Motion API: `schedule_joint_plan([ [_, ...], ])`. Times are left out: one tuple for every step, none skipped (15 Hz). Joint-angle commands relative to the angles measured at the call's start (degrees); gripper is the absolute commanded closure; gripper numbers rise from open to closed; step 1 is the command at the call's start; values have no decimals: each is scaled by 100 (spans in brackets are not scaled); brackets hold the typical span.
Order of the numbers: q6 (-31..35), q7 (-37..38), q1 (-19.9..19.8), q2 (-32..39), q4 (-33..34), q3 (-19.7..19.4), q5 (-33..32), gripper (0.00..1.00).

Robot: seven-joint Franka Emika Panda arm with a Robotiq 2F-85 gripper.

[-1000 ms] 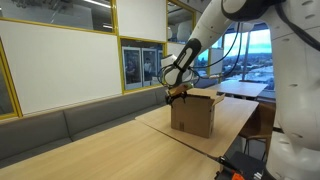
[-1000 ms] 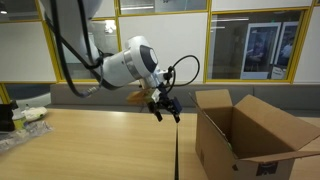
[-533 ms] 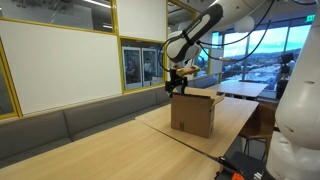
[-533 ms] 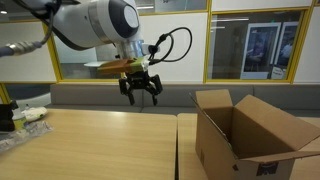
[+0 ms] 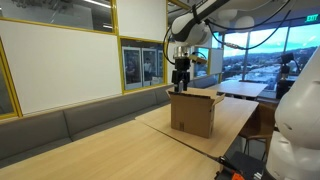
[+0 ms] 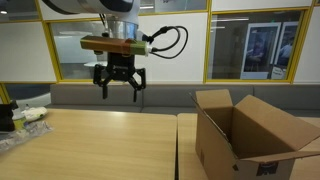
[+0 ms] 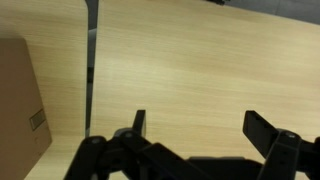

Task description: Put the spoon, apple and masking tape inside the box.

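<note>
Mostly unclear: box [image 6: 245,140] interior hidden, flaps up; arm cut off at frame top; blurry clutter [image 6: 22,120] at table edge, unidentifiable. Light wood table [image 6: 90,145], grey bench [image 5: 70,125], yellow-framed glass walls [image 6: 250,45] behind. Gripper [image 6: 120,92] jaws spread wide, holding nothing, hanging above table; box lower, well apart to its side.

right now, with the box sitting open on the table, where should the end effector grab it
Pinch one raised top flap of the box, coming straight down from above. The carton looks far wider than the open end effector, while the flaps stand up as thin edges.
</note>
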Motion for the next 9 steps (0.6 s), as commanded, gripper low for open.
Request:
schedule_joint_plan([
  [-608, -607, -76, -207, 90, 30, 164, 0],
  [-685, -599, -89, -260, 74, 69, 89, 0],
  [-762, -613, -84, -295, 68, 89, 77, 0],
  [-776, -530, -89, -349, 46, 143, 8, 0],
  [-807, -457, -80, -401, 29, 193, -9, 0],
  [-825, -433, -55, -447, 17, 238, -1, 0],
  [-853, -422, -23, -489, 9, 292, 19, 0],
  [-871, -403, -1, -518, 9, 349, 22, 0],
  [-881, -393, 29, -555, -5, 409, 48, 0],
])
